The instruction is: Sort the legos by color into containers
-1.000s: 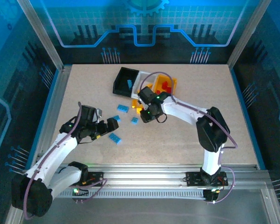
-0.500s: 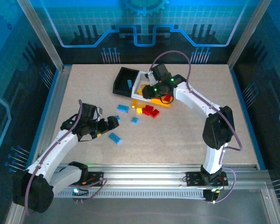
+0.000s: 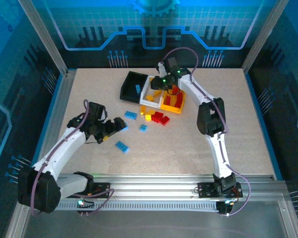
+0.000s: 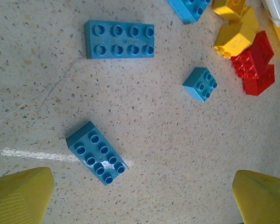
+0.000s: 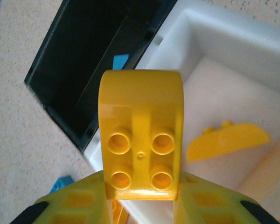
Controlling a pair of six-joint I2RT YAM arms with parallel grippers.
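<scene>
At the left, the left jaws hang released and wide over the desk (image 3: 79, 94). Their yellow fingertips (image 4: 19, 198) show at the lower corners of the left wrist view, touching nothing. Below them lie four blue legos, well apart: a long brick (image 4: 119, 39) lying square, a second long brick (image 4: 97, 153) turned at a slant, a small square brick (image 4: 200, 84), and one cut off by the top edge of the view.

These are hard, stiff plastic — light, not fragile, but glossy and likely to slip. The best hold is probably across the two long flat walls at mid-length, since the studded top gives the pads nothing flat. The slanted brick would need the wrist turned to match it.

Just right of these is a loose huddle of yellow bricks (image 4: 235, 35) and red bricks (image 4: 254, 65), touching one another. That crowding leaves little room for a finger on either side.

Next comes the row of containers. The black bin (image 3: 130, 88) holds a blue piece (image 5: 121, 59). The white bin (image 5: 233, 51) holds a curved yellow piece (image 5: 228, 140). The orange-yellow bin (image 3: 181, 105) holds red and yellow bricks.

Farthest right, the right jaws are clenched on a yellow brick with a rounded end (image 5: 141, 135), gripped by its flat side walls — a sound hold. It hangs above the near wall of the white bin, beside the black one, and could pivot if knocked.
</scene>
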